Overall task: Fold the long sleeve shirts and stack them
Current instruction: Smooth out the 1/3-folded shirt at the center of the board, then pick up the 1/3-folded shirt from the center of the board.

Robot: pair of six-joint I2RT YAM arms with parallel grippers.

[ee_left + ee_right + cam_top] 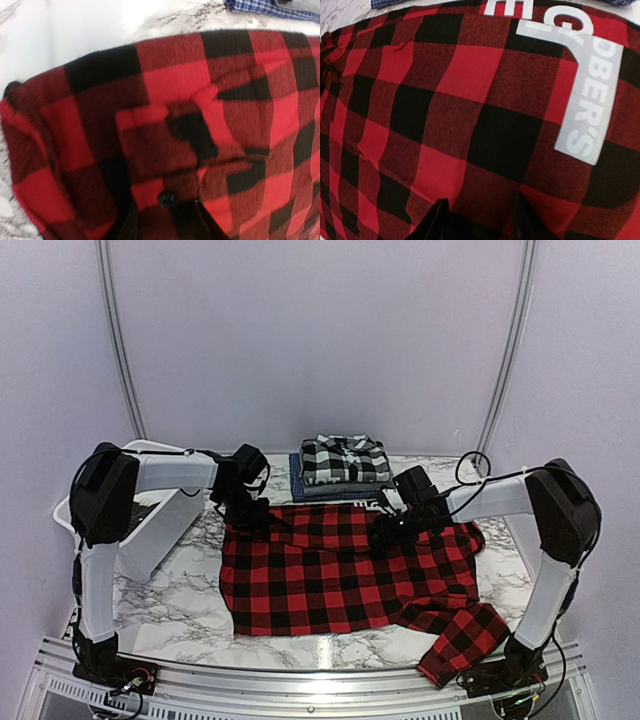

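The red-and-black check shirt [345, 575] lies spread on the marble table, with one sleeve [462, 640] hanging over the near right edge. My left gripper [250, 516] sits at its far left corner. In the left wrist view the gripper [164, 222] is partly open over bunched cloth [165, 115] beside a black button [167, 199]. My right gripper [390, 530] is at the far edge right of centre. In the right wrist view the gripper [479, 222] is partly open over the cloth [470, 105] near a grey size sticker [590, 95]. A folded stack [345, 465] topped by the black-and-white plaid shirt lies behind.
A white plastic tub [150, 525] stands at the left, under my left arm. The blue shirt's edge [270, 7] shows just beyond the red shirt. The enclosure's white walls close the back and sides. Bare marble [165, 605] lies at the near left.
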